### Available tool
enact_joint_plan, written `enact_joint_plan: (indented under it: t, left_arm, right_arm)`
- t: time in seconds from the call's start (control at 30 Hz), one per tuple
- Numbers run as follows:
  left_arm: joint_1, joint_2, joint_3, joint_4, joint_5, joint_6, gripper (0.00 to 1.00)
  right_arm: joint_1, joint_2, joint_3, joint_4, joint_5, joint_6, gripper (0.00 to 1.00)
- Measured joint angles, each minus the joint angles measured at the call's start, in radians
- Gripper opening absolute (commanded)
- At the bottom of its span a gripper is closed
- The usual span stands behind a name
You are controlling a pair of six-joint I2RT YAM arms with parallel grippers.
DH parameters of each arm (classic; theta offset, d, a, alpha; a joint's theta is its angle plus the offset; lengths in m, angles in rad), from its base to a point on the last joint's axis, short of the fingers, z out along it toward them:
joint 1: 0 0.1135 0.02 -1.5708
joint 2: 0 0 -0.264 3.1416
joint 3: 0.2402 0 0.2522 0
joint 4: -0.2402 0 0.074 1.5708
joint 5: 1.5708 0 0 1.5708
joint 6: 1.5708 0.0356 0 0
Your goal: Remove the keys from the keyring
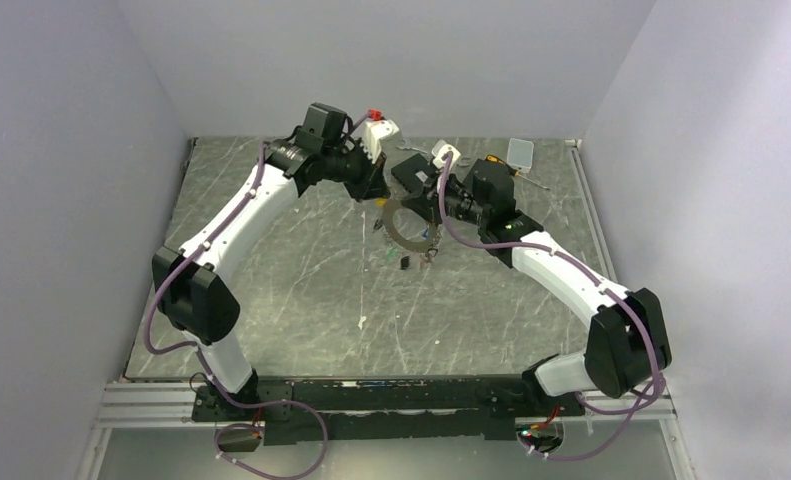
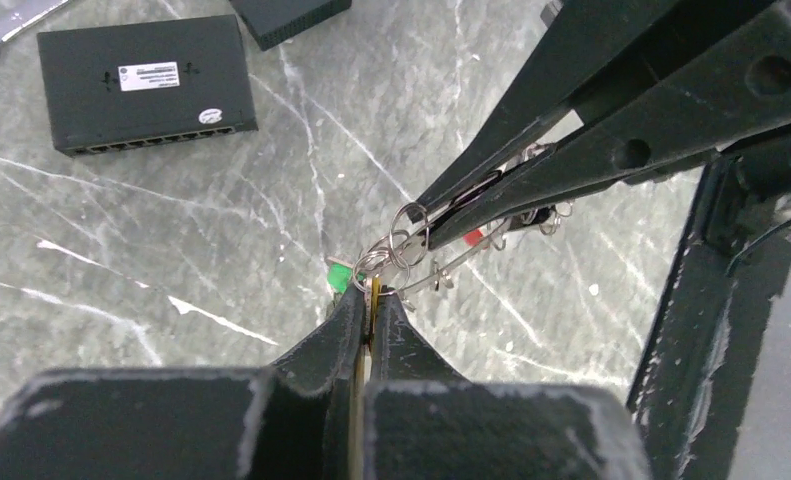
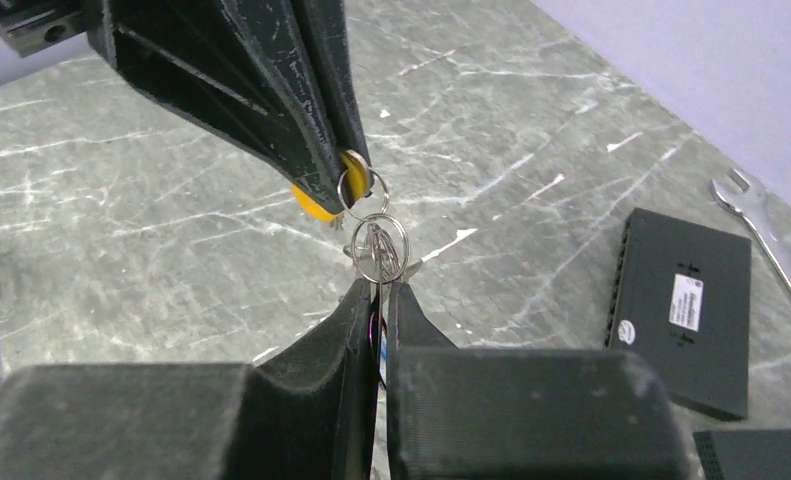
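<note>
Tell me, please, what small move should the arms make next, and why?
Probably ease the left gripper slightly away from the right gripper. The left is shut on the yellow key, the right on the large keyring; gentle tension would show where they join.

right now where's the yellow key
Right wrist view, centre: the yellow key is pinched by the left gripper, right beside the small silver rings.

Keys (image 3: 314,203): yellow, green, red heads; table (image 2: 121,250) grey, white-veined; box (image 2: 91,100) black, white label (image 2: 148,76).
</note>
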Motion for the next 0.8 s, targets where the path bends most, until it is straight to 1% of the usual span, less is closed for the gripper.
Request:
enact_joint_plan:
  t: [0.1,0.2,0.33,0.47,0.6,0.8]
  left_arm:
    - [-0.014,0.001,0.026,-0.047,-0.029,0.062,0.00]
    - [-0.034,0.002,0.057,-0.089,-0.049,0.121,0.00]
    - [-0.032,0.010,0.106,-0.125,-0.064,0.196,0.00]
    - [-0.023,0.013,0.128,-0.154,-0.056,0.253,0.00]
    - [-0.022,0.015,0.140,-0.193,-0.032,0.302,0.00]
    - [-0.022,0.015,0.164,-0.262,0.040,0.387,0.00]
  right_arm:
    - [-0.003,-0.002,-0.025,0.037,-0.048,0.000,0.16]
    - [-0.009,-0.003,-0.040,0.053,-0.091,-0.002,0.29]
    - [-0.031,-0.010,-0.066,0.048,-0.145,-0.016,0.36]
    - [-0.053,-0.013,-0.072,0.024,-0.197,-0.039,0.37]
    - [-0.068,-0.024,-0.063,-0.033,-0.248,-0.098,0.38]
    - [-0.071,-0.027,0.045,-0.203,-0.327,-0.275,0.38]
